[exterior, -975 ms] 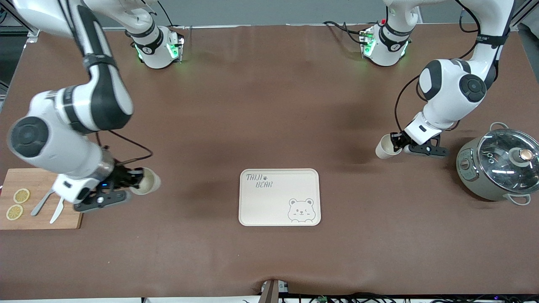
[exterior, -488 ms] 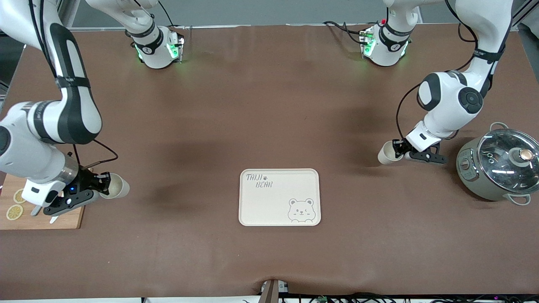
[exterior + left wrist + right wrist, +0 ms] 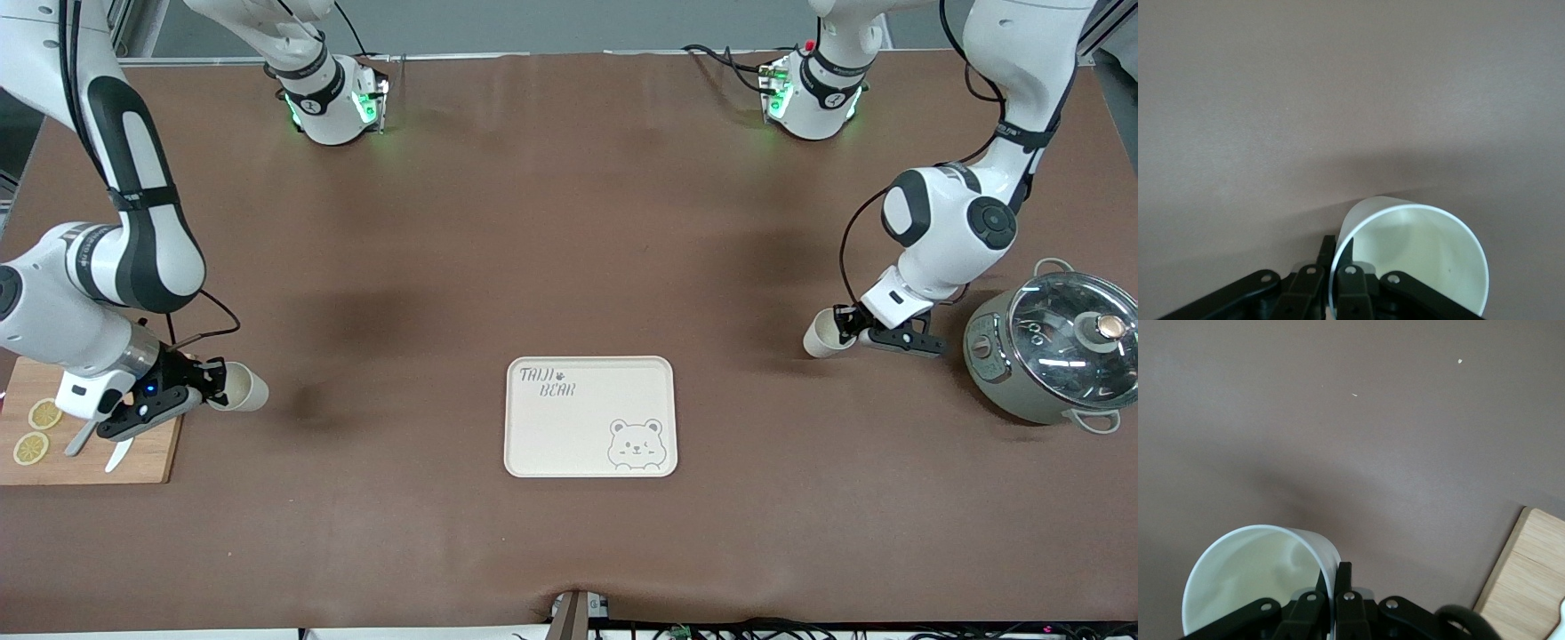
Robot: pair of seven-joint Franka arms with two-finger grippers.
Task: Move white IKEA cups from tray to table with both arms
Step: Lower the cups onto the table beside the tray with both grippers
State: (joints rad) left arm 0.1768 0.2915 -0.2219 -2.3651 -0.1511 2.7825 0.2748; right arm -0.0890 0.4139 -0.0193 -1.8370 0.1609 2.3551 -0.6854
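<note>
One white cup [image 3: 244,389] is pinched by its rim in my right gripper [image 3: 220,392], tilted and still well above the brown table beside the wooden board. In the right wrist view the fingers clamp the cup's wall [image 3: 1251,577]. The second white cup [image 3: 819,334] is pinched by its rim in my left gripper [image 3: 841,326], tilted and low over the table between the pot and the tray. The left wrist view shows this cup [image 3: 1418,250] with one finger inside the rim and one outside.
A cream bear-print tray [image 3: 590,444] lies at the table's middle, nearer the front camera than both cups. A wooden board [image 3: 89,453] with lemon slices and cutlery is at the right arm's end. A lidded pot [image 3: 1058,347] stands at the left arm's end.
My right gripper has carried its cup away from the tray toward the wooden board and lower. My left gripper has shifted slightly lower and toward the pot with its cup.
</note>
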